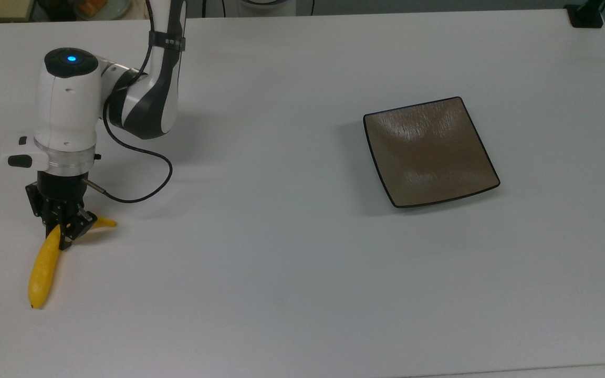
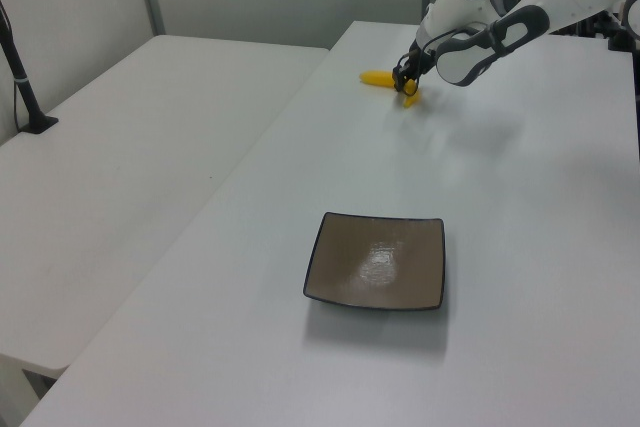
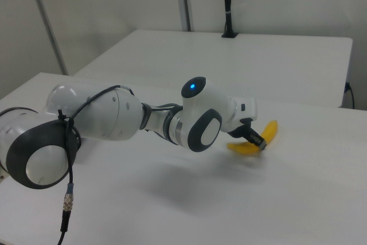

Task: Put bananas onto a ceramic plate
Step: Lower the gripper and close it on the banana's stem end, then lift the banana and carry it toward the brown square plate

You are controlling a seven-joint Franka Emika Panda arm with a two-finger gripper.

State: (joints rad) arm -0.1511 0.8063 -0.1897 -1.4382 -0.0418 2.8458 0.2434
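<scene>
clenching the banana (image 1: pixel 43 265) near its stem, the claw (image 1: pixel 64 229) sits well apart from the ceramic plate (image 1: pixel 430 152).

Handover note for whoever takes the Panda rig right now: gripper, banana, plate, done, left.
Gripper: fingers closed on the curved yellow banana near its stem end, at the top view's left edge of the white table.
Banana: touching the table, not lifted.
Square brown-grey ceramic plate: empty, far off toward the top view's right.
Done: grasp.
Left: lift, carry across, set the banana on the plate, release.

White table (image 1: pixel 302 294); second white table (image 2: pixel 120 177) beside; pale panelled walls (image 3: pixel 114 15).
</scene>
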